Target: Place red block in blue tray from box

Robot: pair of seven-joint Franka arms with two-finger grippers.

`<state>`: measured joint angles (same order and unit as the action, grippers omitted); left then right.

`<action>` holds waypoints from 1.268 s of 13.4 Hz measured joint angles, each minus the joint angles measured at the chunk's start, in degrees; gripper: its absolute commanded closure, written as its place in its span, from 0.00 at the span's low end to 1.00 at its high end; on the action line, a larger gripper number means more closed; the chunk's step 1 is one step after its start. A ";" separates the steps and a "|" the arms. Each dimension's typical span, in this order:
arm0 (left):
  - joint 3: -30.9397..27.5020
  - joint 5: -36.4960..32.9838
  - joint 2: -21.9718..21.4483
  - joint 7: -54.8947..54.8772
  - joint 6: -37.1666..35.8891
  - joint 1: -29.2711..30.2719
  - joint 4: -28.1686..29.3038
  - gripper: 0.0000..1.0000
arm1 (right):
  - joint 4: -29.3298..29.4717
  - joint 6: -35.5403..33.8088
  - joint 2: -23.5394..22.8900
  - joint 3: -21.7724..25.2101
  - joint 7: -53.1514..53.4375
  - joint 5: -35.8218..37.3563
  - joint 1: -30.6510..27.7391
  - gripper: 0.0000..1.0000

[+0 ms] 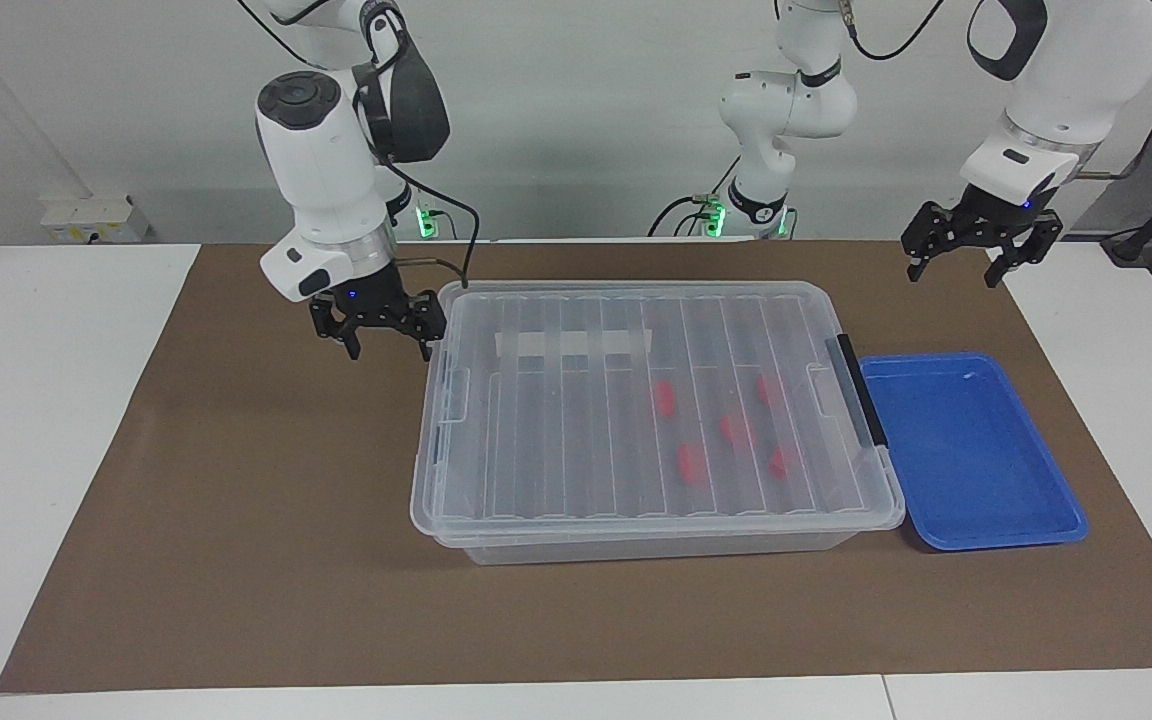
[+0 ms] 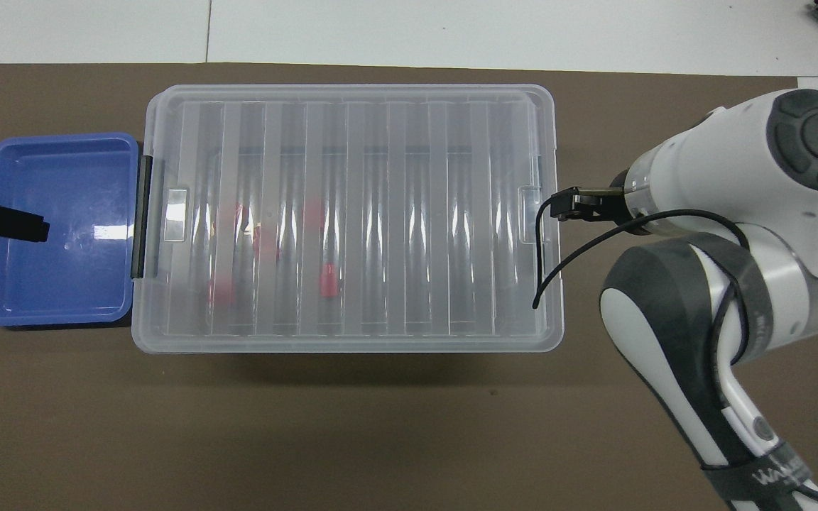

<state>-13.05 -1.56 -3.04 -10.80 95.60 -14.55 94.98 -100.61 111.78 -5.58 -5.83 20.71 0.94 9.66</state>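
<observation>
The clear box [image 1: 576, 440] lies mid-table with its ribbed lid on; it also shows in the overhead view [image 2: 352, 113]. Several red blocks [image 1: 664, 398] lie inside it, seen through the lid, toward its black handle [image 1: 861, 390]; they show in the overhead view too [image 2: 327, 280]. The blue tray [image 1: 966, 450] stands empty beside the handle end, toward the left arm's end. My right gripper [image 1: 388, 338] is open and empty, raised beside the box's other end. My left gripper [image 1: 958, 265] is open and empty, raised over the mat by the tray's nearer edge.
A brown mat [image 1: 236, 480] covers the table under everything. A whitish patch shows on the lid. The right arm's wrist and cable [image 2: 735, 213] hang beside the box's end. One left finger [image 2: 18, 226] overlaps the tray [image 2: 61, 284] from above.
</observation>
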 measured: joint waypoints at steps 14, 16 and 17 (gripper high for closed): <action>0.00 0.00 0.00 0.00 0.00 0.00 0.00 0.00 | -7.94 1.99 1.40 0.48 2.84 4.46 3.31 0.01; 0.00 0.00 0.00 0.00 0.00 0.00 0.00 0.00 | -8.36 1.93 1.60 0.53 2.84 4.67 2.91 0.01; 0.00 0.00 0.00 0.00 0.00 0.00 0.00 0.00 | -8.58 1.80 1.72 0.54 2.84 4.70 2.39 0.01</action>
<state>-13.05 -1.56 -3.04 -10.80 95.59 -14.55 94.98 -109.19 113.59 -3.86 -5.29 23.56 5.64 12.05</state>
